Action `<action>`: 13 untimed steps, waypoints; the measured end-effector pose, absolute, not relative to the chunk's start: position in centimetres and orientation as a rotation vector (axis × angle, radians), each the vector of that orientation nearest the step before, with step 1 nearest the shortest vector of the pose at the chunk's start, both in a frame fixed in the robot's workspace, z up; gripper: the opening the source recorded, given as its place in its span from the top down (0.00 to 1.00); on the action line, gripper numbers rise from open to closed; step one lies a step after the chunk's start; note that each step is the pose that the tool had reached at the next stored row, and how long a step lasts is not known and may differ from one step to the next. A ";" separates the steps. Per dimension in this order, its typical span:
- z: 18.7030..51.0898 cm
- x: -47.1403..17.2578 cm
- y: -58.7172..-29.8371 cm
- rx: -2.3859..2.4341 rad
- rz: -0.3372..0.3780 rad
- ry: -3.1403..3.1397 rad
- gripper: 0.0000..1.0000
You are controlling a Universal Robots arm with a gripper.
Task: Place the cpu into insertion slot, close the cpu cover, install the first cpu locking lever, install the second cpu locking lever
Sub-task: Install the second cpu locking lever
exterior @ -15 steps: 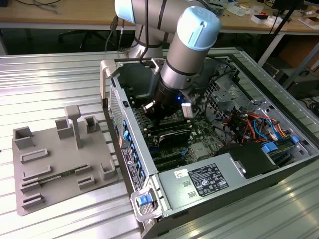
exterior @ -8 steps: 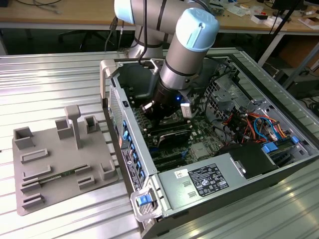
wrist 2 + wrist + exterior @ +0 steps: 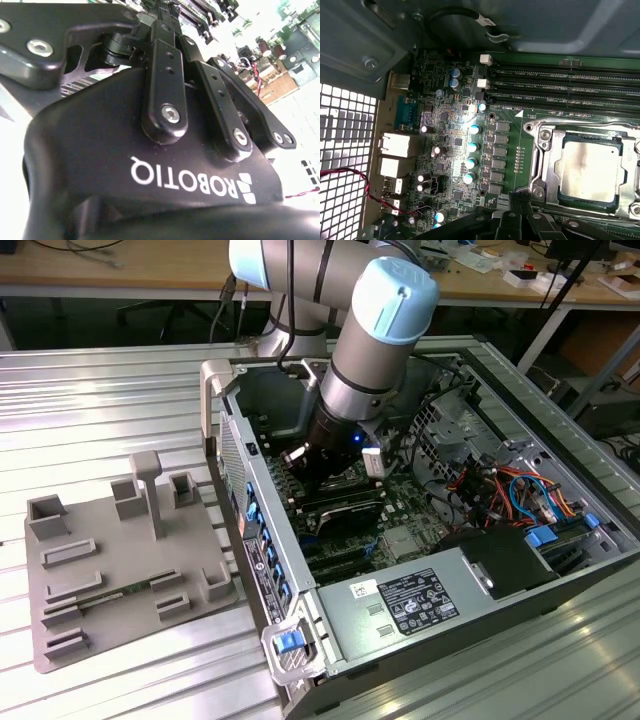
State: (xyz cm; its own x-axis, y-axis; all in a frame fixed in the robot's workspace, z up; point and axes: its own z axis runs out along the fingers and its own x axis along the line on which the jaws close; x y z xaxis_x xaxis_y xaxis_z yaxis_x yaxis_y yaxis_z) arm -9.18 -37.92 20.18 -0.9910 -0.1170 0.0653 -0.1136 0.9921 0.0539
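Note:
The cpu (image 3: 590,172), a silver-grey square chip, lies flat in the insertion slot (image 3: 626,212) on the green board in the first wrist view. The cpu cover (image 3: 547,165), a silver frame, appears to lie down around the chip, which shows through its window. I cannot make out the locking levers. My gripper (image 3: 318,465) reaches down into the open computer case in the exterior view, just above the board. Its black body (image 3: 510,225) sits beside the socket's corner, apart from the chip. The second wrist view shows the gripper's linkages (image 3: 165,65) from behind, pointing at the board.
Long black memory slots (image 3: 565,85) run beside the socket. The case's perforated rear wall (image 3: 345,150) and a red-black wire (image 3: 350,175) lie nearby. Case walls, the power supply (image 3: 420,605) and coloured cables (image 3: 510,490) hem the arm in. A grey parts fixture (image 3: 120,570) sits on the table outside.

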 end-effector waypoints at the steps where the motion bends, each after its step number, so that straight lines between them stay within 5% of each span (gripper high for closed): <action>1: 20.3 -9.2 -37.9 0.178 -0.074 -3.067 0.89; 13: 20.0 -9.2 -37.8 0.178 -0.078 -3.066 0.89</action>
